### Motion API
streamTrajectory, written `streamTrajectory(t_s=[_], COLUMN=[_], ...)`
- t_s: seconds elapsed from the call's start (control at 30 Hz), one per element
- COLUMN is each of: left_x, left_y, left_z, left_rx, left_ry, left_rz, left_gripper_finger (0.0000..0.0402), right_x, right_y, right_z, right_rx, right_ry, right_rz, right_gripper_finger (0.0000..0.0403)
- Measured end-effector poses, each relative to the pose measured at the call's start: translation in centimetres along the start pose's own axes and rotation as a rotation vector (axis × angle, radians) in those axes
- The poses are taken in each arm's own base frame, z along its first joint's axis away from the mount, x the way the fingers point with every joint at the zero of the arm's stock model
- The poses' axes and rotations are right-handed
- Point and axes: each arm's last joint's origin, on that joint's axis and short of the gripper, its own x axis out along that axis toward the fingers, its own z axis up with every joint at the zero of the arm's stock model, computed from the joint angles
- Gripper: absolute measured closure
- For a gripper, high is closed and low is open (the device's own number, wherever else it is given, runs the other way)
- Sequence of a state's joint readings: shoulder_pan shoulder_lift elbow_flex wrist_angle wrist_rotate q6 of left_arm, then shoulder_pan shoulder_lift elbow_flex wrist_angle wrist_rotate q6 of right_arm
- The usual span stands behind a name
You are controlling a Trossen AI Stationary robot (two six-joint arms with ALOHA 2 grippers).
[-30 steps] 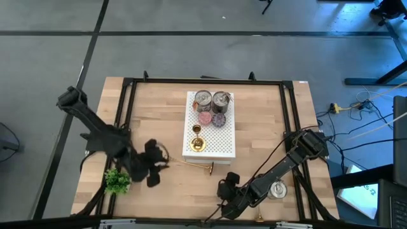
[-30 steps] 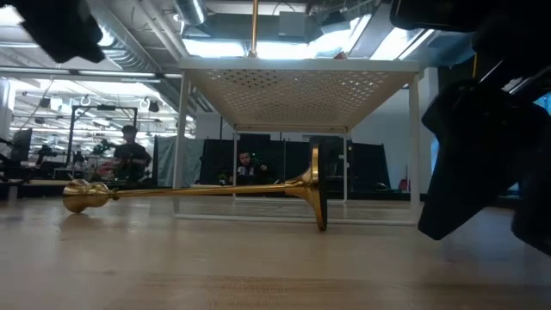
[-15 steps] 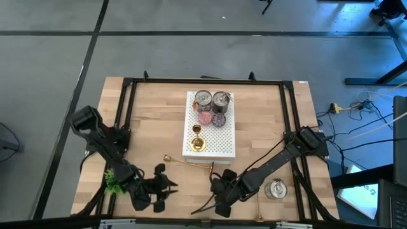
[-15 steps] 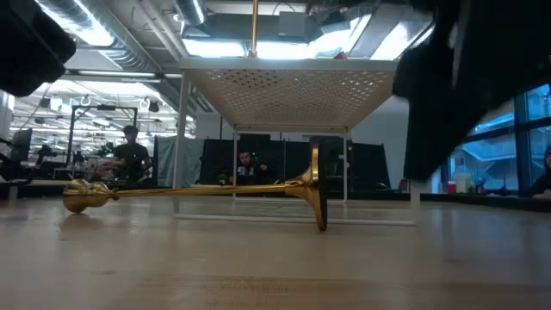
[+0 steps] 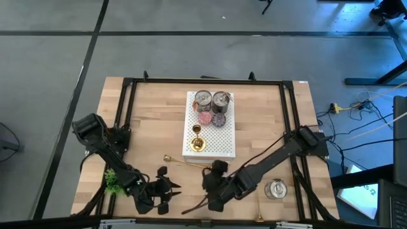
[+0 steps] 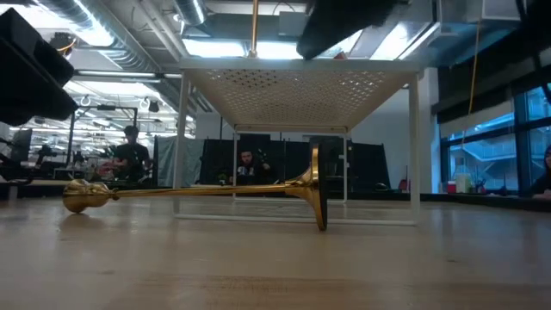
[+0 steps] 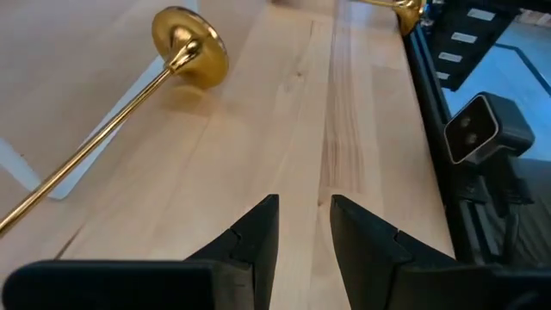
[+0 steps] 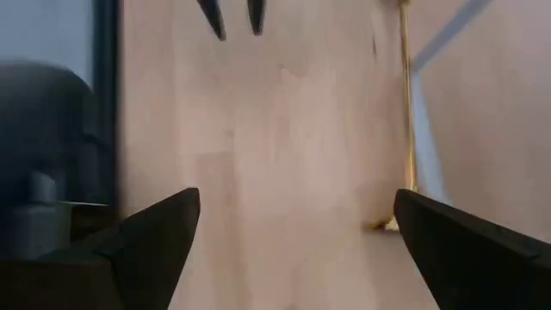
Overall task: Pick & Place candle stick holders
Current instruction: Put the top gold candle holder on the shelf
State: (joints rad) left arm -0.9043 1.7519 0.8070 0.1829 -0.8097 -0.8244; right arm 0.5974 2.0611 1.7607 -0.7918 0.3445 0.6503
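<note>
A light wooden table (image 5: 261, 121) with a black frame is standing on a grey floor (image 5: 191, 51) crossed by dark lines. A white perforated stand (image 5: 222, 145) is sitting mid-table, carrying two silver tins (image 5: 203, 98), a pink disc (image 5: 205, 117), a purple disc (image 5: 219, 119) and one upright gold holder (image 5: 198, 144). A second holder (image 5: 187, 163) is lying on its side on the wood just in front of the stand, its round base (image 6: 317, 196) pointing toward the right arm; a third holder (image 5: 259, 208) is lying near the front edge by another tin (image 5: 277, 189). A small green plant (image 5: 116, 180) is sitting at the front left corner.

The left gripper (image 5: 166, 189) is hanging over the front of the table with its fingers (image 7: 258, 237) nearly together and holding nothing. The right gripper (image 5: 208, 186) is hovering close by, beside the fallen holder's base, with its fingers (image 8: 164, 232) spread wide and empty.

Beyond the table, the low view is showing a lit workshop with ceiling lights (image 6: 215, 47), windows (image 6: 482, 146) and two people (image 6: 129, 155) in the background.
</note>
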Motion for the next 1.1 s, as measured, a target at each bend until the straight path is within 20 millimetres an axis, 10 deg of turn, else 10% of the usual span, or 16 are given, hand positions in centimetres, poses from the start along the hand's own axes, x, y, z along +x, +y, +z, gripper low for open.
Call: streamTrajectory(t_s=[0.6,1.1], left_x=[-1.2,-1.7], left_y=[-0.8,-1.0], left_z=[-0.7,-1.0], left_rx=[0.019,0.031], left_ry=[-0.021,-0.040], left_rz=[-0.018,-0.014], left_gripper_finger=[0.0300,0.0300], right_x=[7.9,6.9], right_y=[-2.0,0.7], right_z=[-0.2,-1.8], right_rx=[-0.132,-0.139], right_ry=[0.003,-0.082], right_rz=[-0.183,-0.236], right_gripper_finger=[0.0073,0.0074])
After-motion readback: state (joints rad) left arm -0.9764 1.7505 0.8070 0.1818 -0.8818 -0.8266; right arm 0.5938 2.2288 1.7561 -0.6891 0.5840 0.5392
